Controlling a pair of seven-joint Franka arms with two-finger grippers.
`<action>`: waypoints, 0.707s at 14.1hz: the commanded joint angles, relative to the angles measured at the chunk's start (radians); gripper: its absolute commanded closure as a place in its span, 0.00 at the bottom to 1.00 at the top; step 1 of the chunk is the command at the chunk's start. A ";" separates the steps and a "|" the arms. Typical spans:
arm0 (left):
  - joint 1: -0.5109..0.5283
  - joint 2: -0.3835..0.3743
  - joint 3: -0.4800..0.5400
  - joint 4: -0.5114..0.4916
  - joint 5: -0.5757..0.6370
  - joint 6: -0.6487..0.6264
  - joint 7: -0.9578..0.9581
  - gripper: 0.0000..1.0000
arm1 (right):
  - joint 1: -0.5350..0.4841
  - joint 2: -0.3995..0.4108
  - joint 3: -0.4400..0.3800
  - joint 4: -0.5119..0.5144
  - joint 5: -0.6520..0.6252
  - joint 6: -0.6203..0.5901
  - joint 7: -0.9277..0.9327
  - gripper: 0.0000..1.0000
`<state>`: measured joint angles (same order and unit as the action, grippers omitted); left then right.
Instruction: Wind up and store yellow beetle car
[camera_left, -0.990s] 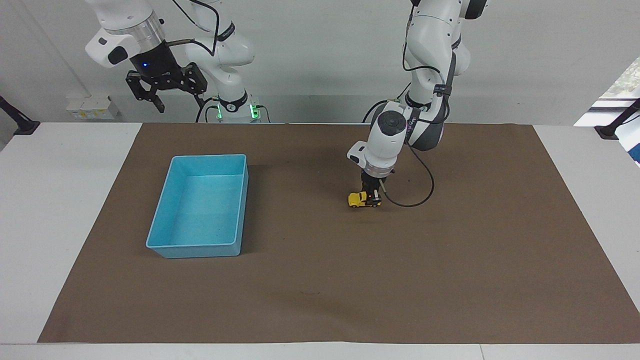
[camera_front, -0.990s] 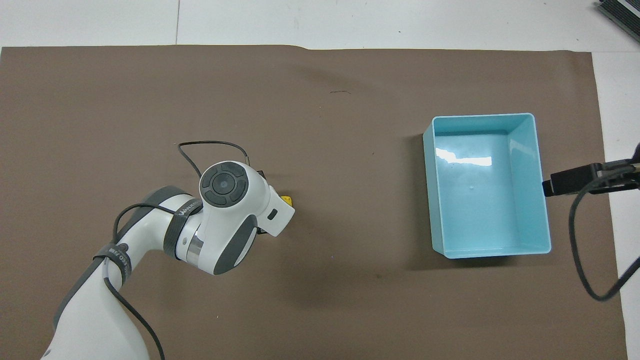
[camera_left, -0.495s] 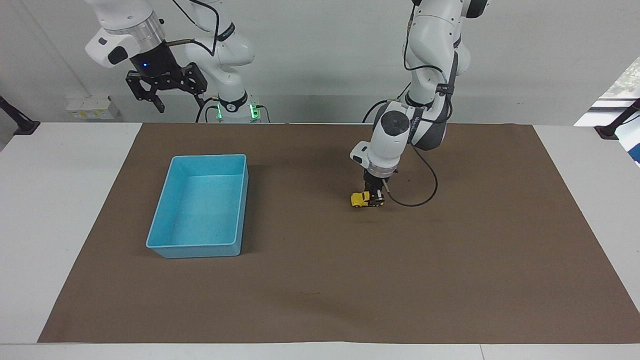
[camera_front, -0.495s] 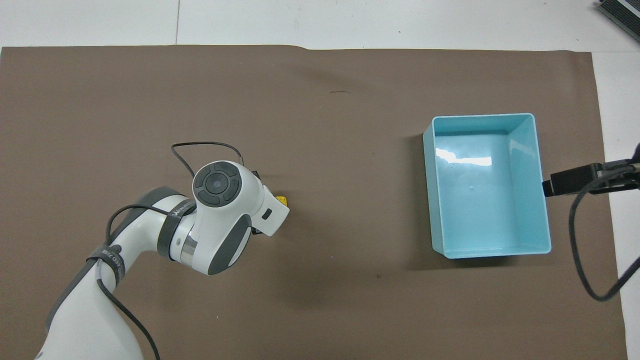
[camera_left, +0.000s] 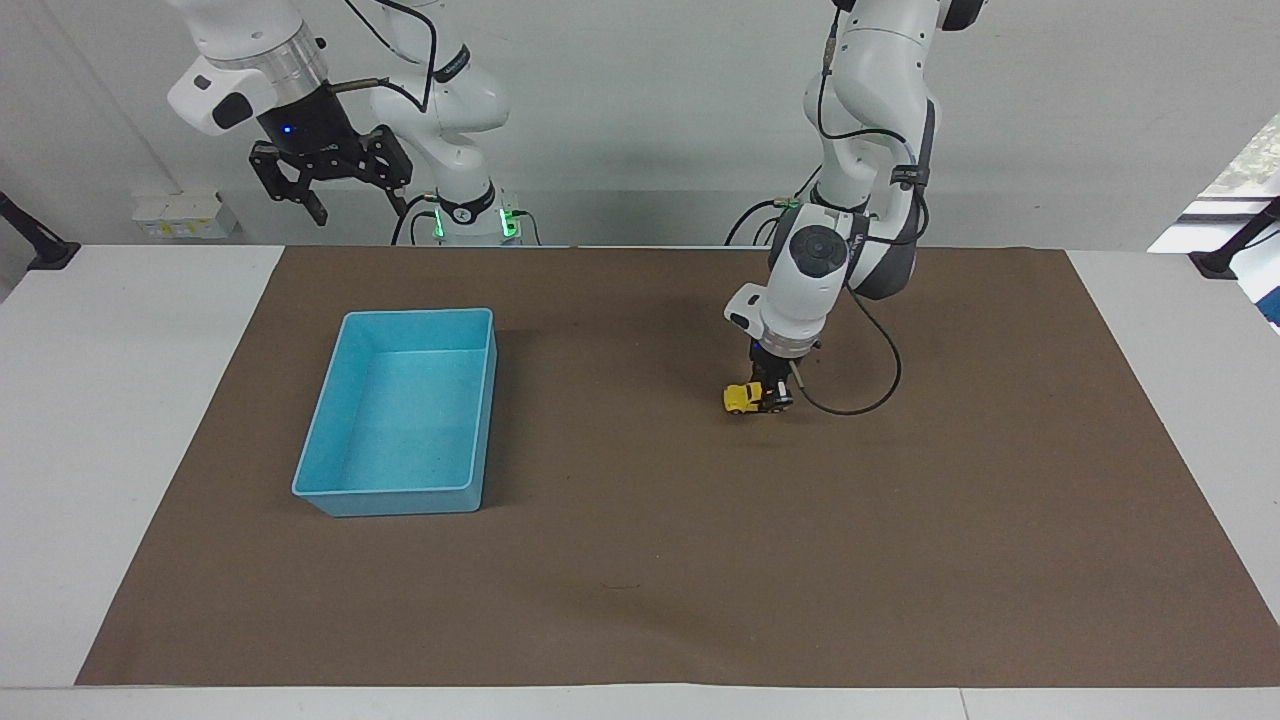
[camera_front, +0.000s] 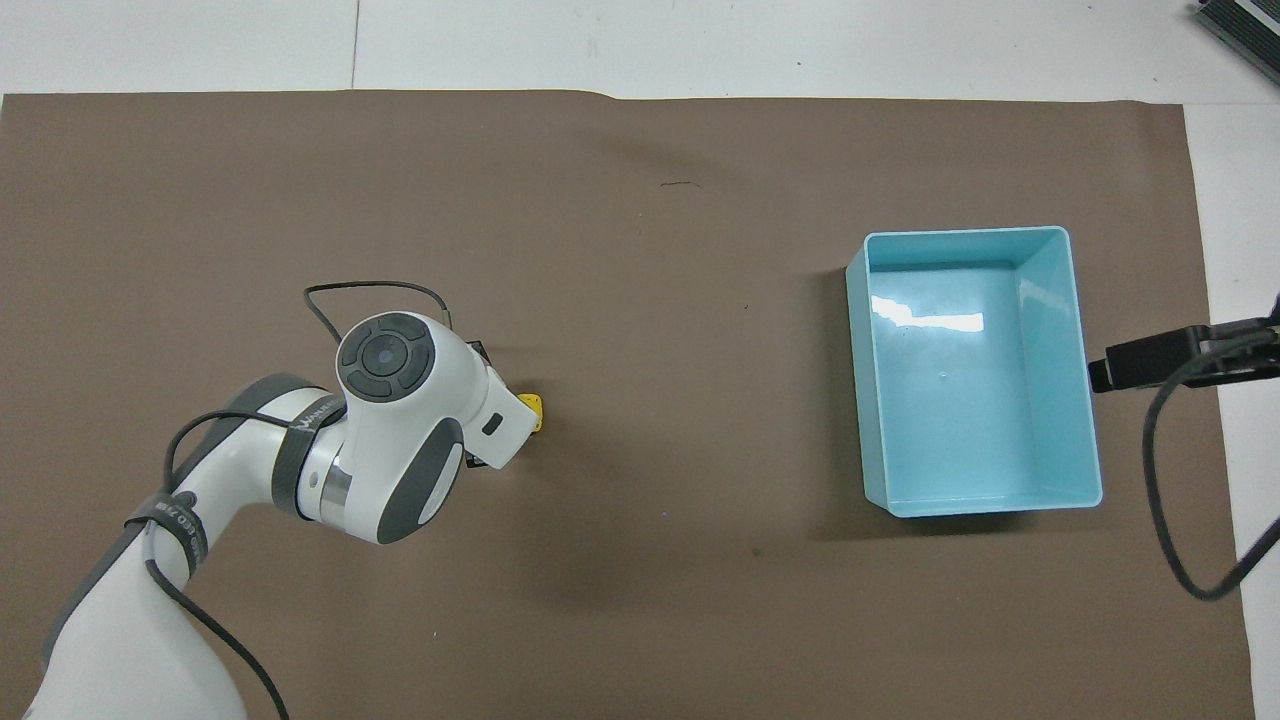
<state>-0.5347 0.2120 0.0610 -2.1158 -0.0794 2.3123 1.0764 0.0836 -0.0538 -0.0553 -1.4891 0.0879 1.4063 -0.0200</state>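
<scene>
The yellow beetle car (camera_left: 742, 398) stands on the brown mat near the middle of the table. My left gripper (camera_left: 772, 396) points straight down and is shut on the car's rear, with the wheels on or just above the mat. In the overhead view only the car's yellow tip (camera_front: 533, 409) shows past the left arm's wrist, which hides the gripper. The light blue tray (camera_left: 404, 415) lies toward the right arm's end and is empty; it also shows in the overhead view (camera_front: 1060, 360). My right gripper (camera_left: 318, 180) waits, raised near its base, fingers open.
The brown mat (camera_left: 640, 580) covers most of the white table. The left arm's black cable (camera_left: 860, 400) loops down beside the car. In the overhead view the right gripper's tip (camera_front: 1150, 360) shows just past the tray's wall.
My left gripper has dragged the car along the mat toward the left arm's end, away from the tray. The right arm has not moved.
</scene>
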 joint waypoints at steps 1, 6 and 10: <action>0.050 -0.020 -0.001 -0.061 -0.007 0.002 0.072 1.00 | -0.008 -0.008 0.000 -0.002 -0.004 -0.007 0.015 0.00; 0.107 -0.036 -0.001 -0.102 -0.005 0.010 0.146 1.00 | -0.008 -0.008 -0.003 -0.003 -0.004 -0.007 0.014 0.00; 0.165 -0.037 0.000 -0.115 -0.005 0.007 0.191 1.00 | -0.008 -0.009 -0.003 -0.003 -0.004 -0.009 0.014 0.00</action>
<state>-0.4137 0.1631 0.0638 -2.1802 -0.0794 2.3062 1.2269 0.0836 -0.0538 -0.0618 -1.4891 0.0879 1.4063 -0.0200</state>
